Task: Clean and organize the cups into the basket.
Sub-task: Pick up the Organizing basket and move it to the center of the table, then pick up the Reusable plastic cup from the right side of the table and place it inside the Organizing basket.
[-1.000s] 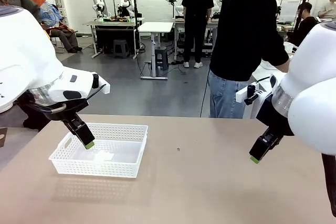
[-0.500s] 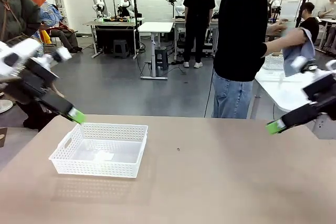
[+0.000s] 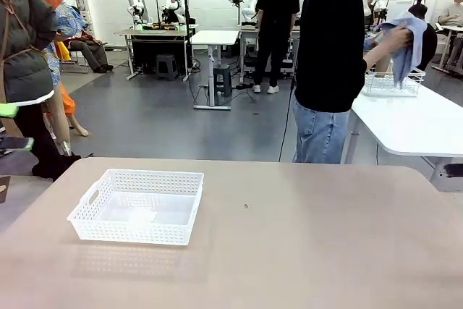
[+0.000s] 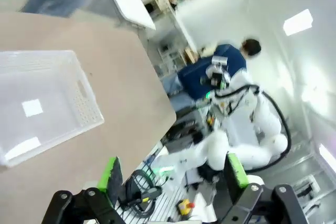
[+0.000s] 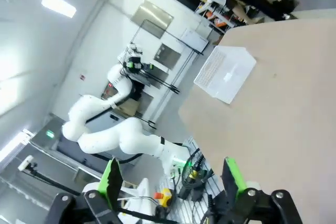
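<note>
Workshop floor and other benches lie behind; the work surface is a tan table (image 3: pixel 304 244). Findings follow.

Basket (image 3: pixel 137 229): white, perforated, standing flat on the left half of the table. Nothing lies in it apart from a pale patch on its floor.

Person (image 3: pixel 333 41): at the far side, turned toward a white side table (image 3: pixel 419 124), hands working a blue cloth (image 3: pixel 406 45) above a wire rack (image 3: pixel 391 85). Whether one of the cups is inside the cloth cannot be told.

Left gripper (image 4: pixel 172 170): jaws fully spread, nothing between the green pads. Its wrist view looks over the basket from off to one side.

Right gripper (image 5: pixel 171 176): likewise wide open and empty, well apart from the basket, which sits far down the table in its wrist view.

Assessment: cleaning appears to be the person's part and is under way; sorting into the basket has not begun. The robot's step is judged to be standing ready to receive.

Recommendations:
- Hold both grippers clear of the table's middle so the person can reach across.
- Take each of the cups around its body at mid-height, pads square to the wall; a pinch near the rim may slip.
- Prefer the left arm for placing, since it is on the basket's side.
- Begin at one end of the basket to leave room for the rest.
- Lower until the load rests on the basket floor before letting go; the light plastic would likely slide if a wall is pushed.
</note>
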Controlling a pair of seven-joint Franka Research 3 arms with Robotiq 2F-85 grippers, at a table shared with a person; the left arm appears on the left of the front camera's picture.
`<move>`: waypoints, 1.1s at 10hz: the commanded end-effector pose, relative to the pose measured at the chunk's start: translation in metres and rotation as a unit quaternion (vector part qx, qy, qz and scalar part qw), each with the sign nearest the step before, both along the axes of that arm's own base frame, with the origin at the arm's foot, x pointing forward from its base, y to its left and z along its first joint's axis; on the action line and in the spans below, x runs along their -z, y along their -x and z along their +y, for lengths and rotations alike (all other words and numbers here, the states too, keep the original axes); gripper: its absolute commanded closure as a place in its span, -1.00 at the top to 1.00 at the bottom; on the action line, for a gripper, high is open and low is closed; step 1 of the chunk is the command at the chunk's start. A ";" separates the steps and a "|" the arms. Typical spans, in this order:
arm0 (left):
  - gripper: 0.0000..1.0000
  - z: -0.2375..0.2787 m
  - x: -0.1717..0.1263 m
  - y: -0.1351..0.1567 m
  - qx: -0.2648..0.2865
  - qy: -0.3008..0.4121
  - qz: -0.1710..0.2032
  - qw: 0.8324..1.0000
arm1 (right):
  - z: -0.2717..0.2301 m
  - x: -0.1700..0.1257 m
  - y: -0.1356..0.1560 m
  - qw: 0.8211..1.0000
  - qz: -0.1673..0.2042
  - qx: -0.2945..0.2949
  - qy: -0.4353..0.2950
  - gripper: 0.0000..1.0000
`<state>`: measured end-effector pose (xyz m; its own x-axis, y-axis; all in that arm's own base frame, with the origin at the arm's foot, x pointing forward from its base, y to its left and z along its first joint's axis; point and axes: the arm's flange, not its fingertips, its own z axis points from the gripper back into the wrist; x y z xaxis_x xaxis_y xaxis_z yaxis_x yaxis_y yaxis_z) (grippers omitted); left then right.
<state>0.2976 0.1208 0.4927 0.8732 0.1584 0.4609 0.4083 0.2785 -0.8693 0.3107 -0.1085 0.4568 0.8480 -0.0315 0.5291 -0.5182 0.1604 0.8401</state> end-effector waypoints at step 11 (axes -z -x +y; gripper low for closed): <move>1.00 0.108 0.029 0.065 -0.248 0.018 0.049 0.967 | -0.133 0.034 0.095 0.940 0.074 0.333 -0.027 1.00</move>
<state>0.2319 0.2384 0.4617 0.7671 0.5286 0.3636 0.1558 0.3963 -0.9048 0.2154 -0.2574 0.4139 0.7492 -0.5453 0.3760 -0.2099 0.3430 0.9156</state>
